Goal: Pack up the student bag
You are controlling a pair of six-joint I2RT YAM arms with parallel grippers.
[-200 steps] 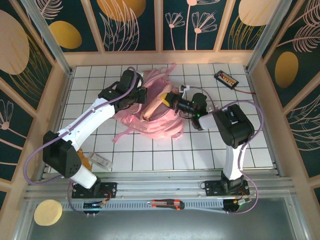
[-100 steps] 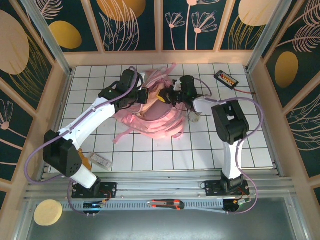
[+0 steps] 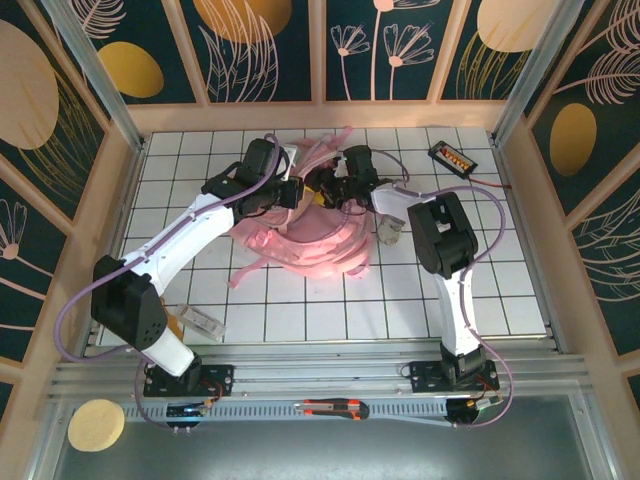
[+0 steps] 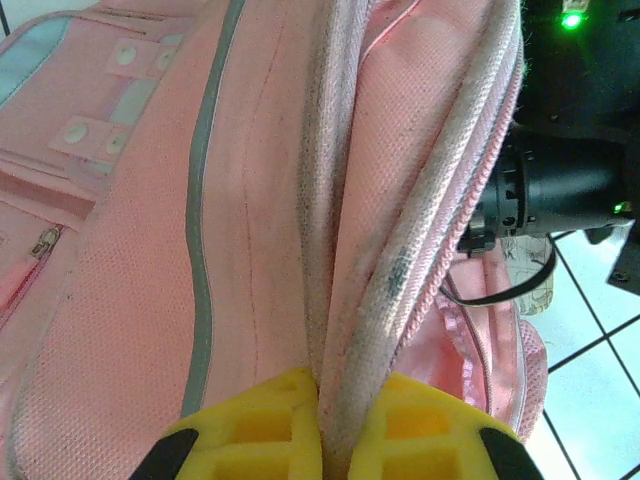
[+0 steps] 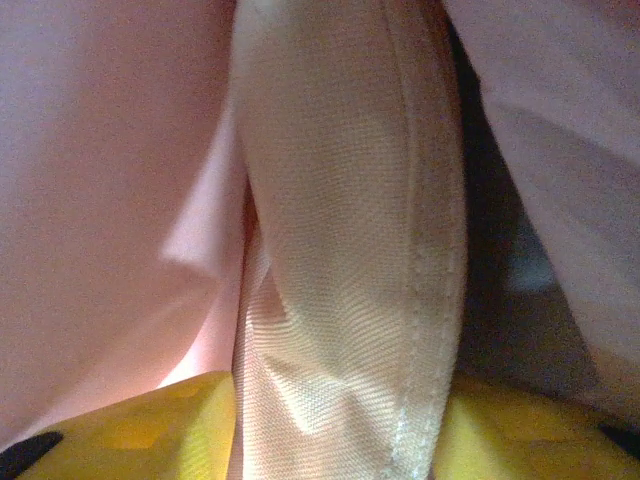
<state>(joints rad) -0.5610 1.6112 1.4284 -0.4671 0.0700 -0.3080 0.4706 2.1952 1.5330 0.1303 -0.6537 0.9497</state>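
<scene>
The left jaws are closed, their yellow fingers [image 4: 250,438] pinching a worn greyish-pink edge of the student bag [image 4: 130,300] with the fabric running up between them. In that wrist view a grey reflective strip runs down the pink mesh beside the pinched edge, and the black body of the right arm [image 4: 565,170], with green lights lit, sits just to the right against the bag. The right jaws are half open and opening, their yellow pads [image 5: 150,440] either side of a slim pale fabric item [image 5: 350,250] with a stitched seam, surrounded closely by pink cloth and dark shadow. From above, both wrists meet at the far end of the student bag [image 3: 315,245], which lies crumpled on the white tiled counter [image 3: 300,310] slightly beyond its middle, pink straps trailing toward the back wall and toward the near left. The left arm [image 3: 190,235] reaches in diagonally from the near left; the right arm [image 3: 445,245] bends over from the near right. A small clear container [image 3: 388,230] stands just beside the bag's right side. A small black device [image 3: 452,156] with an orange face lies well apart at the far right corner, and a clear flat item [image 3: 205,322] lies near the left arm's base.
</scene>
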